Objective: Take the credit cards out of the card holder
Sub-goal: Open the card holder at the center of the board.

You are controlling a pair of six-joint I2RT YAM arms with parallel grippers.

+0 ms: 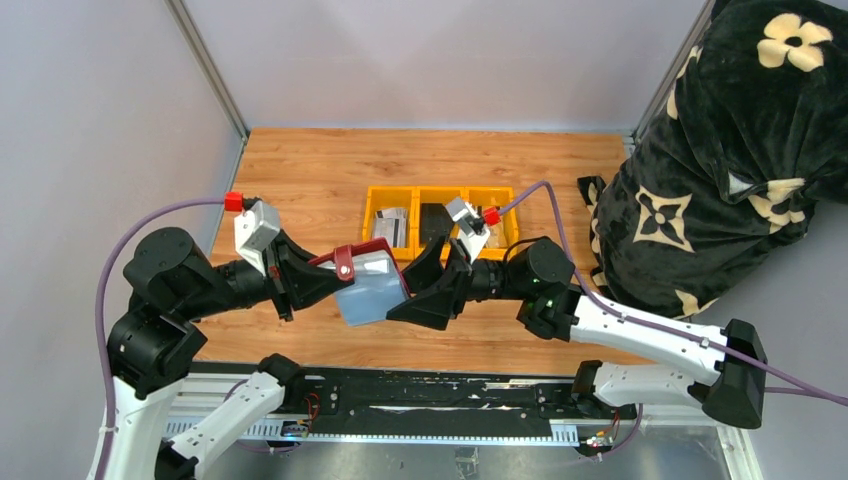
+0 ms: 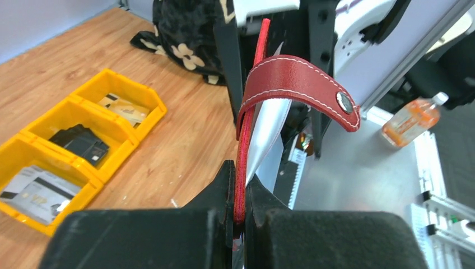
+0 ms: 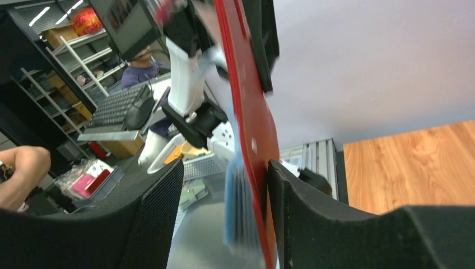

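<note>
Top external showed card holder (image 1: pixel 365 280) pinched at 1 edge by left gripper (image 1: pixel 322 277), right gripper (image 1: pixel 415 295) spread loose around it: holder could have slipped free.

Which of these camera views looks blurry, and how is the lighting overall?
Right wrist: the card holder is smeared, its pale lining streaked at the lower edge. Left wrist: the strap is crisp, the left gripper a dark featureless mass near the lens. Top external: sharp, evenly lit, only soft shadows on the table.
</note>
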